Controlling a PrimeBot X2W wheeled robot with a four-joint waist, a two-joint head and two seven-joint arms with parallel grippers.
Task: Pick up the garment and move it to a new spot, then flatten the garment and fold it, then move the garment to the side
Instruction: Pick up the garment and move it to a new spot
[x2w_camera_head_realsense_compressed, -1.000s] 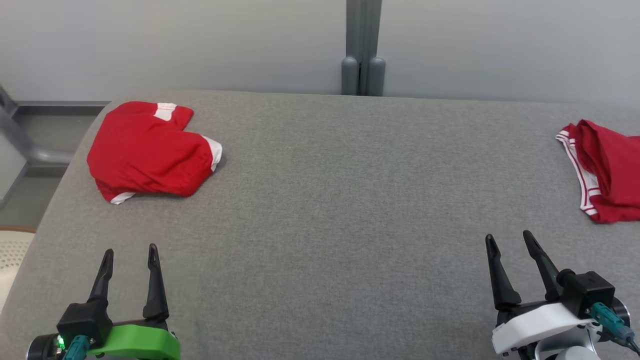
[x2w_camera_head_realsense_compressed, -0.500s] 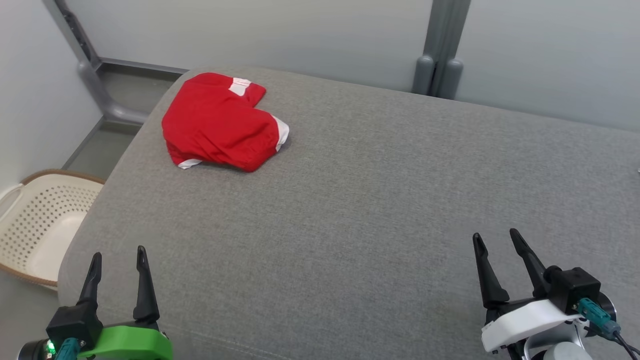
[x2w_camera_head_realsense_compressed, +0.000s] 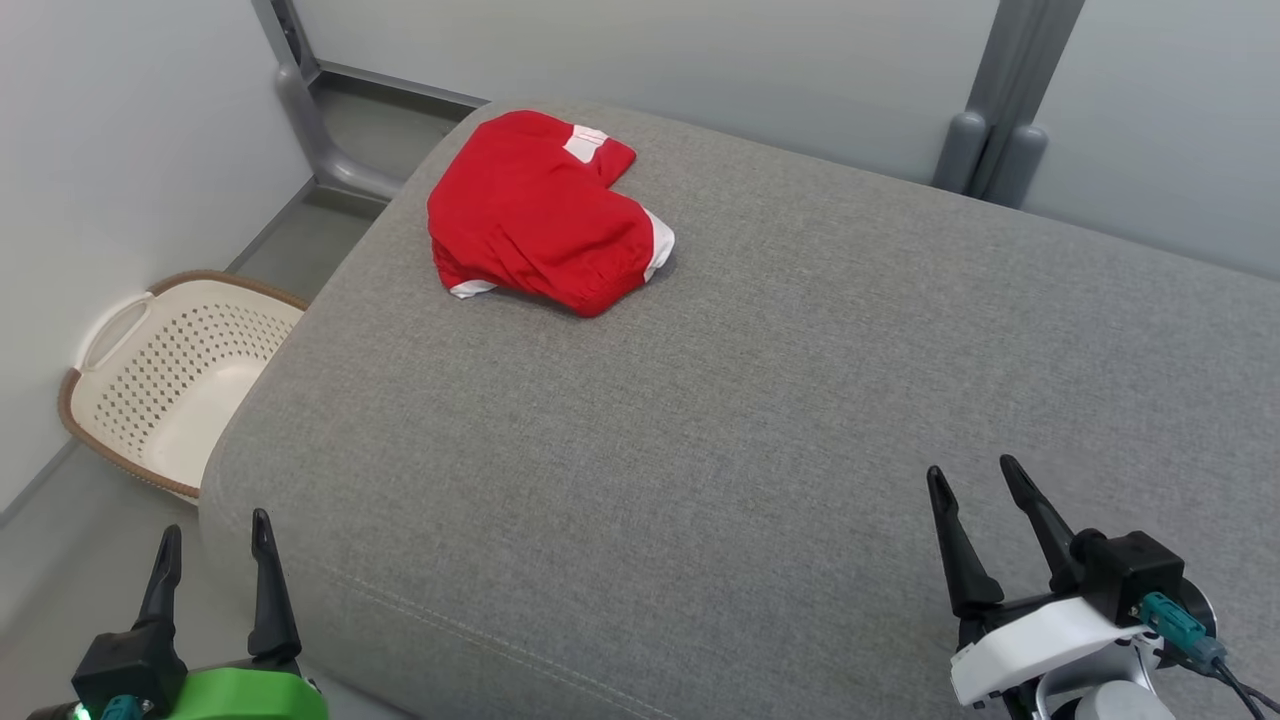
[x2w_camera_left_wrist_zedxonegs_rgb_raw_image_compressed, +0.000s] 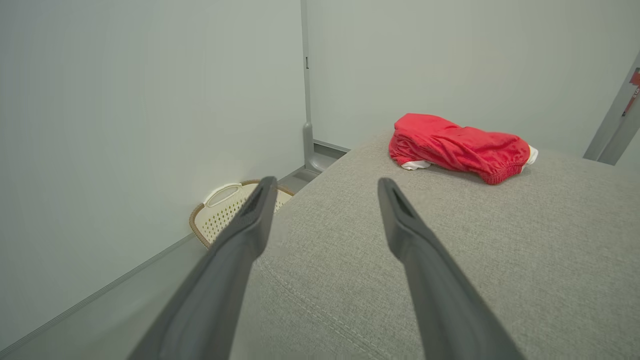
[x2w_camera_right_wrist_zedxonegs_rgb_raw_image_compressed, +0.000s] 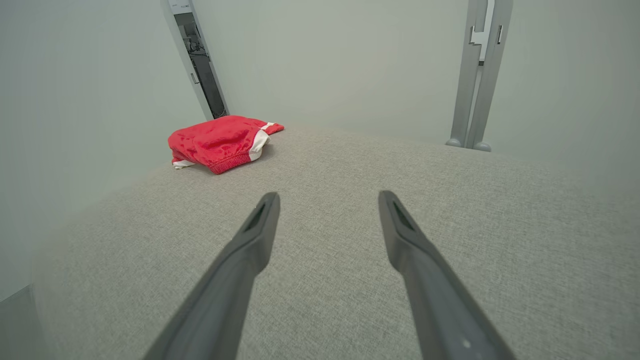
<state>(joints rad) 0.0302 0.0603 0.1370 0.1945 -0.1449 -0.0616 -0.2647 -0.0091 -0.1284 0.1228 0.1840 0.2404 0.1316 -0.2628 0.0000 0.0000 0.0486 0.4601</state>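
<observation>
Red shorts with white trim, the garment (x2w_camera_head_realsense_compressed: 545, 225), lie bunched in a loose heap at the far left corner of a wide grey fabric cushion (x2w_camera_head_realsense_compressed: 720, 420), close to its rounded edge. Beyond that edge is bare floor, where a cream perforated basket (x2w_camera_head_realsense_compressed: 232, 283) stands against the wall. The left gripper (x2w_camera_head_realsense_compressed: 215, 522), on a green mount, hangs low at the near left, just off the cushion's near corner and over the floor, with its two dark fingers spread apart and empty. The right gripper (x2w_camera_head_realsense_compressed: 972, 467), on a white mount, hovers over the near right of the cushion, fingers likewise spread and holding nothing. Both are well apart from the garment, so pickup has not begun. The likely trouble comes from where the heap sits: a reach that pushes instead of pinching could slide it over the far edge to the floor. Pinching just the top layer may let the rest hang and drag. Fingers pressed too deep could catch the soft upholstery along with the cloth. The left arm, starting beside the cushion, could also clip its corner on the way in.
</observation>
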